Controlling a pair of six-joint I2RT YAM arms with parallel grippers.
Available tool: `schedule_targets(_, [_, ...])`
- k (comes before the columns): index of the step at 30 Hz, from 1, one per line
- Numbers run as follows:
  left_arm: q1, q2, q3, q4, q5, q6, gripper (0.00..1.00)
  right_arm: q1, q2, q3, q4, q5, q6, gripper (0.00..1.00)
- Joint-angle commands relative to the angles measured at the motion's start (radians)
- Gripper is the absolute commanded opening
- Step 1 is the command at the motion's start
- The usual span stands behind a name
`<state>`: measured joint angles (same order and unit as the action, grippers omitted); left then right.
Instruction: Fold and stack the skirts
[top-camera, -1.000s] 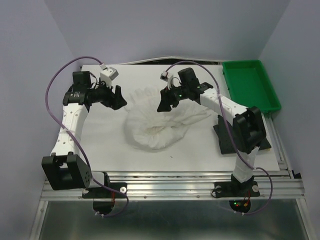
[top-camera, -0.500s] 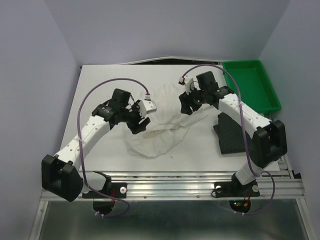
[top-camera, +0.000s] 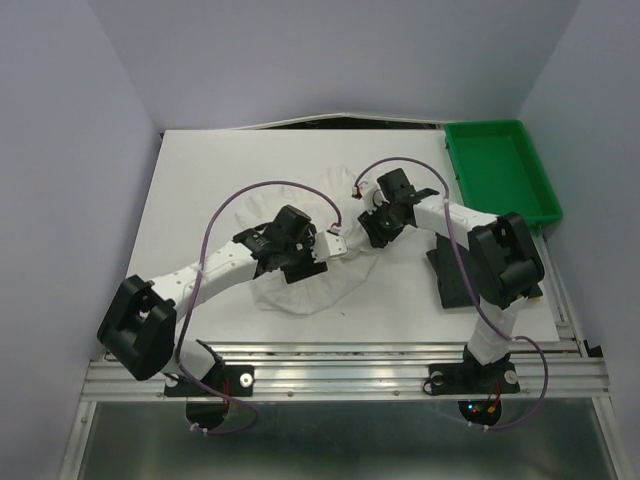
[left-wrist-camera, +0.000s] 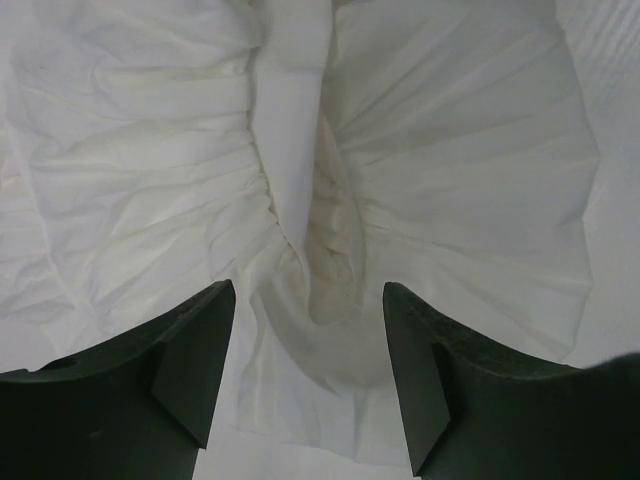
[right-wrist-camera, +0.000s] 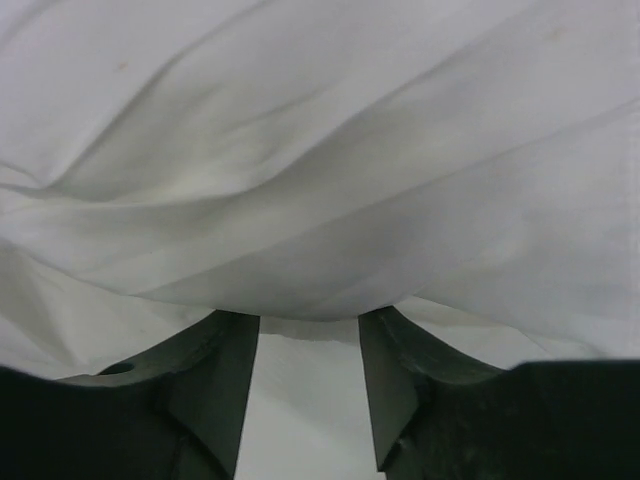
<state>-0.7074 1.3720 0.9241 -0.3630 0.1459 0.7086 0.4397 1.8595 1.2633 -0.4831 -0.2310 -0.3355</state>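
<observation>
The white crinkly skirt (top-camera: 290, 293) lies bunched in the middle of the table. My left gripper (top-camera: 305, 262) hovers over its centre, jaws open. In the left wrist view the gathered waistband (left-wrist-camera: 290, 150) runs up from between the fingers (left-wrist-camera: 190, 350) of that gripper (left-wrist-camera: 308, 300). My right gripper (top-camera: 372, 228) sits low at the skirt's right edge. Its jaws are open and bare table shows between them in the right wrist view. A fold of white cloth (right-wrist-camera: 320, 200) overhangs the tips of that gripper (right-wrist-camera: 308, 325). A dark charcoal skirt (top-camera: 452, 275) lies folded at the right, partly under the right arm.
A green plastic tray (top-camera: 500, 170) stands at the back right corner. The white table surface (top-camera: 200, 190) ends at a metal rail (top-camera: 340, 370) along the near edge, where both arm bases are bolted. Purple cables loop above each arm.
The left arm swung from the back left onto the skirt's middle. The right gripper moved to the skirt's right edge, lowered, and its jaws narrowed. The skirt is more bunched.
</observation>
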Motion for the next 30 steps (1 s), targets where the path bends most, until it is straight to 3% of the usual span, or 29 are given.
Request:
schedule_targets(1, [-0.020, 0.051, -0.028, 0.114, -0.098, -0.004, 0.70, 0.004, -0.002, 0.013, 0.100, 0.048, 0.018, 0.43])
schedule_targets(3, [-0.024, 0.074, -0.042, 0.131, -0.121, 0.003, 0.65, 0.004, -0.014, 0.016, 0.097, 0.039, 0.033, 0.34])
schedule_targets(7, [-0.029, 0.111, -0.047, 0.108, -0.135, 0.031, 0.47, 0.004, -0.086, 0.034, 0.068, -0.005, 0.041, 0.01])
schedule_targets(14, [-0.029, -0.026, -0.083, 0.021, -0.054, 0.055, 0.01, 0.004, -0.264, 0.105, -0.038, -0.155, 0.038, 0.01])
schedule_targets(19, [-0.015, -0.203, -0.033, -0.141, 0.120, 0.083, 0.00, -0.006, -0.359, 0.166, -0.121, -0.315, 0.072, 0.01])
schedule_targets(22, [0.023, -0.301, -0.019, -0.185, 0.197, 0.106, 0.00, -0.036, -0.361, 0.212, -0.123, -0.320, 0.082, 0.01])
schedule_targets(27, [0.081, -0.375, -0.018, -0.200, 0.257, 0.180, 0.00, -0.165, -0.145, 0.350, -0.173, -0.318, 0.035, 0.01])
schedule_targets(30, [0.204, -0.323, 0.016, -0.192, 0.343, 0.160, 0.00, -0.188, 0.065, 0.441, -0.199, -0.341, -0.002, 0.01])
